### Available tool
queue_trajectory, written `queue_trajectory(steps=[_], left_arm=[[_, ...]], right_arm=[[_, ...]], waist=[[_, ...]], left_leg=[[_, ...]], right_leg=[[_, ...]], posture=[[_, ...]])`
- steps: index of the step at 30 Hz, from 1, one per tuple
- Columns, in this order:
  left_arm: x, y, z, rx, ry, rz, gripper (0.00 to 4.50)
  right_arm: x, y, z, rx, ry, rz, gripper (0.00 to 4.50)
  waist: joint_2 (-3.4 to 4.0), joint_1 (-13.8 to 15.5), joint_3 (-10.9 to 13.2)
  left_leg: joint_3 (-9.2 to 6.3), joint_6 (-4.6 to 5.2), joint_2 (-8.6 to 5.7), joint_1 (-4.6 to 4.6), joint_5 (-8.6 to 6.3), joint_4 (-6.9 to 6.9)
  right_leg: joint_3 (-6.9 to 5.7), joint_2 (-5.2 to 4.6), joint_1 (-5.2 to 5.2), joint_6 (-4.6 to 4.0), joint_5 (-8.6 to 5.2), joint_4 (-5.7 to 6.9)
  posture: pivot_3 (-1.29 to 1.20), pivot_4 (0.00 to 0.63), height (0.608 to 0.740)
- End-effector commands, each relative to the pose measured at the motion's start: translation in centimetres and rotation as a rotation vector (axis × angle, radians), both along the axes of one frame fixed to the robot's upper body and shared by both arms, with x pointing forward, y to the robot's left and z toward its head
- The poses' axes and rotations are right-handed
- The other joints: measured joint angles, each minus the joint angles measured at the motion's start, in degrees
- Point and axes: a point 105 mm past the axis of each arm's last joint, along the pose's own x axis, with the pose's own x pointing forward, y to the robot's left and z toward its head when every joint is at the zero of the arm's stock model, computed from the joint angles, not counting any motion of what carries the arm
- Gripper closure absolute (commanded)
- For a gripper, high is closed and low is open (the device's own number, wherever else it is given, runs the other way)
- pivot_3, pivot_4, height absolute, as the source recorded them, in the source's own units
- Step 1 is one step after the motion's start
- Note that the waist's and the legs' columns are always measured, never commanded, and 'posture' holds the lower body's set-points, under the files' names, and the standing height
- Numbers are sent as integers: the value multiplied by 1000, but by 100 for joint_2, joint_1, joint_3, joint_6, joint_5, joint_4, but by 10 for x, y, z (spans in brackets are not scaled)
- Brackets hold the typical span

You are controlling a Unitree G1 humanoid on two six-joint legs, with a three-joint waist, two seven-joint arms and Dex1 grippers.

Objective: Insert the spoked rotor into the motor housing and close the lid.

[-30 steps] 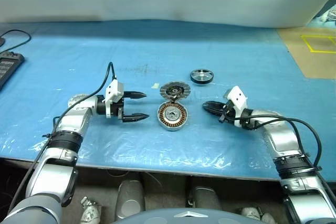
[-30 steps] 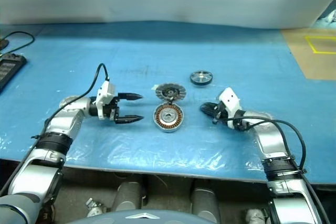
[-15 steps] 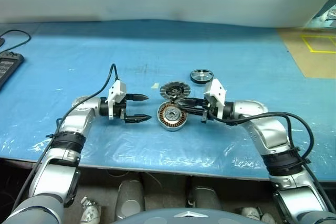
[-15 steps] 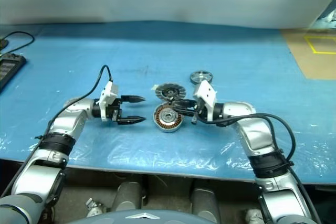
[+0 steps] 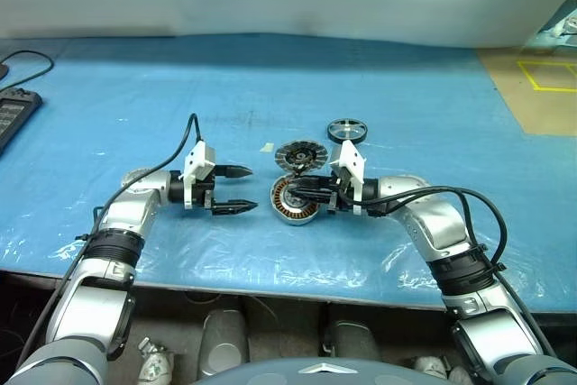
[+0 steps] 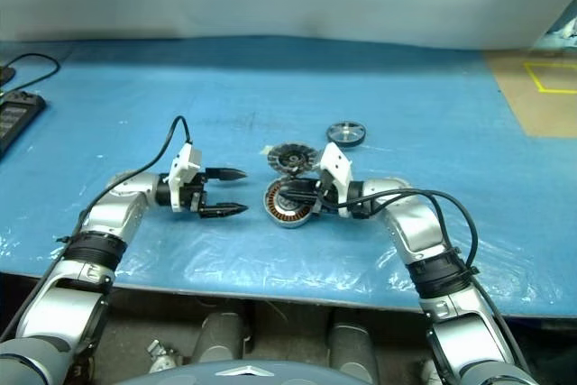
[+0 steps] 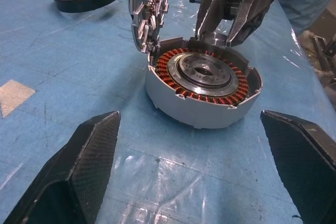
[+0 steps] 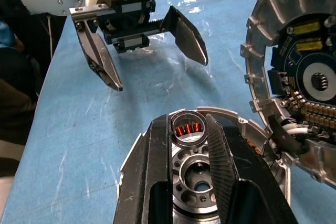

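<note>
We have the motor housing (image 7: 202, 88) sitting flat on the blue table (image 5: 406, 78), open side up, so its ring of copper windings faces the arms. The lid (image 7: 149, 11) stands on edge against the housing's far rim, a short cable appearing to join the two — which would explain why it is propped there and not set aside. The spoked rotor (image 5: 346, 130) lies flat on the table behind and to the right, apart from both grippers; we judge the insertion step not yet begun.

Our right gripper (image 8: 193, 153) hangs over the housing's open face from the right, its fingers (image 8: 157, 182) drawn near each other with only a narrow gap and a small metal ring held between them. Whether the tips touch the housing we cannot tell.

Our left gripper (image 5: 234, 188) waits just beside the housing on the left, pointing at it, fingers spread wide and empty — a stance suited to bracing the housing's wall while the other arm works.
</note>
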Motion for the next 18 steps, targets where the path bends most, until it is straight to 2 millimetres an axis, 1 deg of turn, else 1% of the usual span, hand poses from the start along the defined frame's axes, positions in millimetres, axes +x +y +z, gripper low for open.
queue_trajectory(steps=[1, 10, 18], left_arm=[[1, 4, 8, -1, -42, 11, 0], [2, 3, 8, 0, -48, 18, 0], [3, 3, 7, 7, -51, 26, 0]], right_arm=[[-1, 1, 1, -4, -21, 13, 3928], [3, -3, -11, -52, -17, -5, 3928], [2, -4, -11, -56, -17, 0, 3928]], waist=[[0, -1, 0], [0, 0, 0], [0, 0, 0]], left_leg=[[0, 0, 0, 0, 0, 0], [0, 0, 0, 0, 0, 0], [0, 0, 0, 0, 0, 2]], right_leg=[[0, 0, 0, 0, 0, 0], [0, 0, 0, 0, 0, 1], [0, 0, 0, 0, 0, 3]], posture=[[0, 150, 740], [0, 150, 740], [0, 150, 740]])
